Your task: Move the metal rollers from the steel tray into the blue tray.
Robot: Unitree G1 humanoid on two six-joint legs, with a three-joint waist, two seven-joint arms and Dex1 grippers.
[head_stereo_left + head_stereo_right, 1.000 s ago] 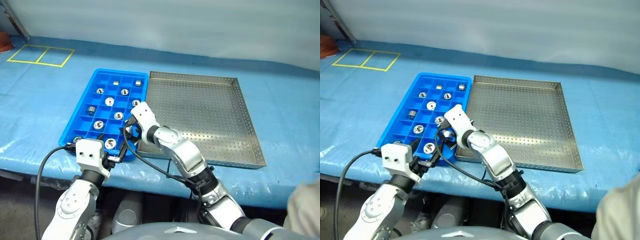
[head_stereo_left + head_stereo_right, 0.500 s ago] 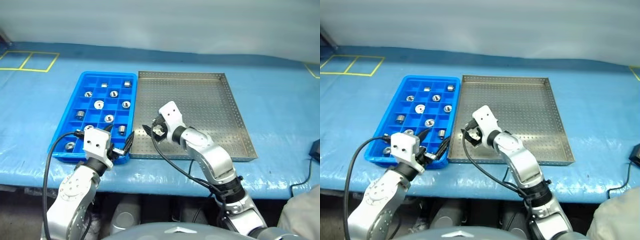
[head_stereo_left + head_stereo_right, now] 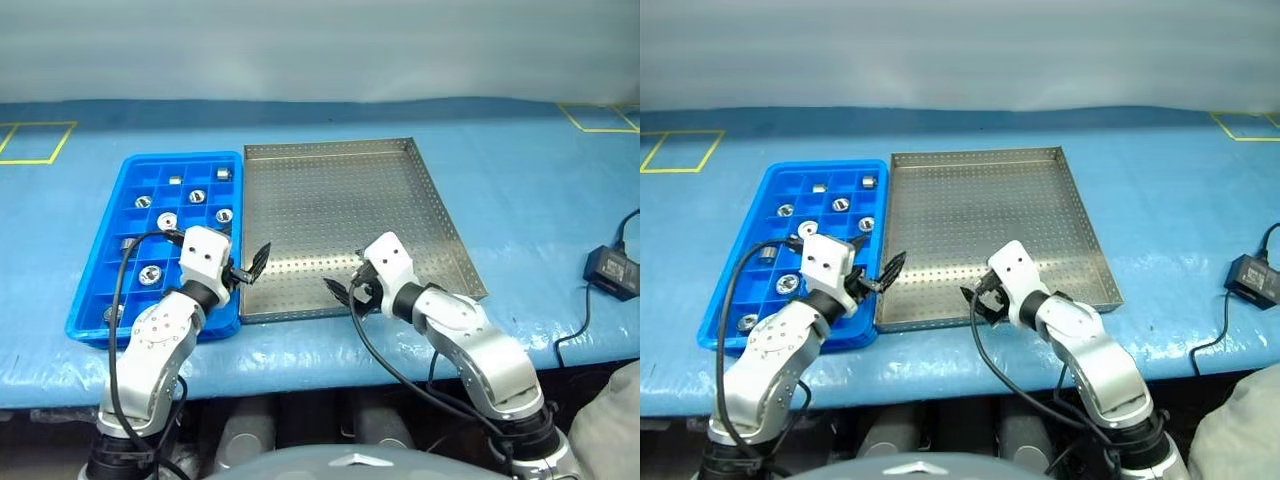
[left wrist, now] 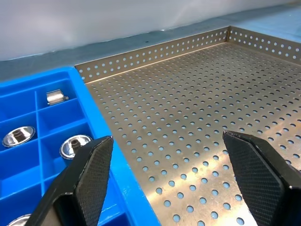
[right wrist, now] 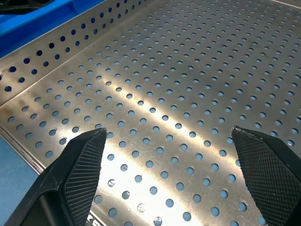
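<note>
The steel tray (image 3: 340, 205) lies mid-table, and its perforated floor is bare. Touching its left side is the blue tray (image 3: 92, 305), with several metal rollers (image 3: 197, 196) resting in separate compartments. My left gripper (image 3: 250, 268) is open and empty, low over the seam between the two trays near their front edge. The left wrist view has its fingers (image 4: 89, 174) apart, with rollers (image 4: 74, 145) in the blue cells beside them. My right gripper (image 3: 347, 290) is open and empty over the steel tray's front rim; its fingers (image 5: 84, 160) spread over bare perforated metal (image 5: 178, 84).
A black power adapter (image 3: 610, 270) with its cable lies on the blue table cover at the right. Yellow tape squares (image 3: 28, 140) mark the far corners. A pale piece of clothing (image 3: 615, 425) is at the lower right, past the table's front edge.
The camera has swung right. My right gripper has moved right, from the blue tray's near corner to the steel tray's front rim. My left gripper has edged forward. Both stayed open.
</note>
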